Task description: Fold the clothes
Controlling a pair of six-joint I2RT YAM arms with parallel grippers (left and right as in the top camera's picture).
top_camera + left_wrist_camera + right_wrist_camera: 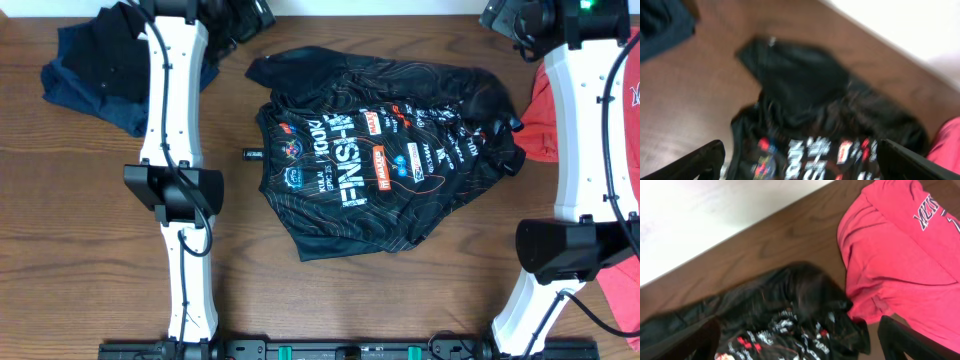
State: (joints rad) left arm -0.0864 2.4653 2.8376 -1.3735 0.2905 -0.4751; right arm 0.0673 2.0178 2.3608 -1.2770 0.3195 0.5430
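We see the shiny black sports jersey with thin orange-red contour lines and white and coloured sponsor logos lying unfolded and rumpled on the brown wooden worktop. It sits in the middle, towards the far edge, between the two white arms. Its printed side faces up. One plain black sleeve reaches out to the far left, and the hem trails towards the near side. A small dark object lies just beside the jersey's left edge; we cannot tell what it is.

At the right, the jersey's bunched end meets a coral-red T-shirt with dark lettering, and the right wrist view shows the two fabrics touching. At the far left corner, well apart from the jersey, sits a heap of dark navy and black garments.

The left gripper hangs above the jersey's far left part with its fingers spread wide and nothing between them. The picture is blurred. The right gripper is also spread wide and empty, above the jersey's right end near the red T-shirt.
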